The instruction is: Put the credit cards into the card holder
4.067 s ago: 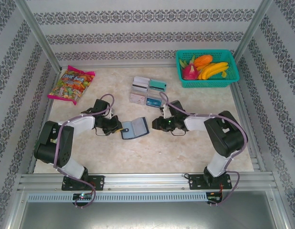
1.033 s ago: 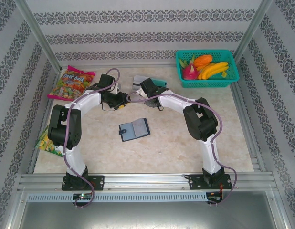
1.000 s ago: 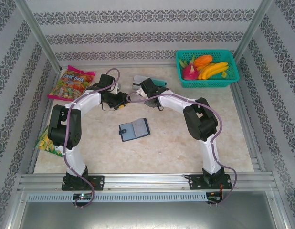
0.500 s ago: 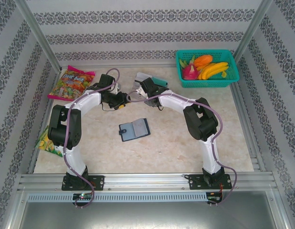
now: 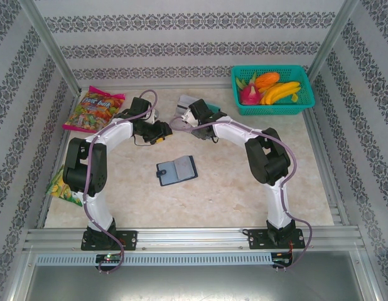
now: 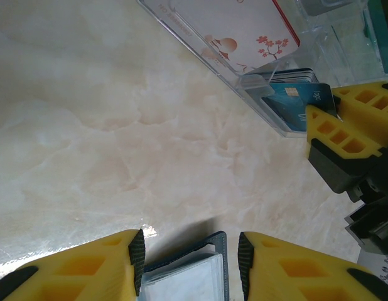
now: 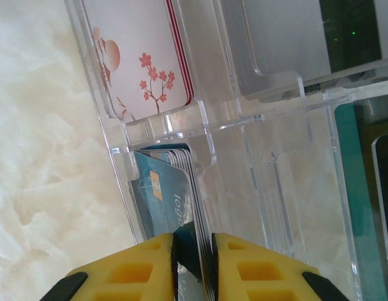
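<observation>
Right wrist view: we see the right gripper (image 7: 194, 251) with its two yellow fingers (image 7: 250, 266) pressed on both sides of a stack of blue credit cards (image 7: 162, 194). The stack sits in one compartment of a clear acrylic stand (image 7: 269, 157). In the compartment beside it is a white card with red blossoms (image 7: 137, 56).

In the left wrist view the left gripper (image 6: 189, 248) has its fingers apart and grasps nothing; it is near the same stand.

In the top external view the card holder (image 5: 176, 169) lies open and flat on the table (image 5: 225, 200), nearer to the arm bases and apart from both grippers. A teal basket (image 5: 305, 106) with fruit (image 5: 275, 91) stands at the far right corner, and a bag of candies (image 5: 93, 111) lies at the far left.
</observation>
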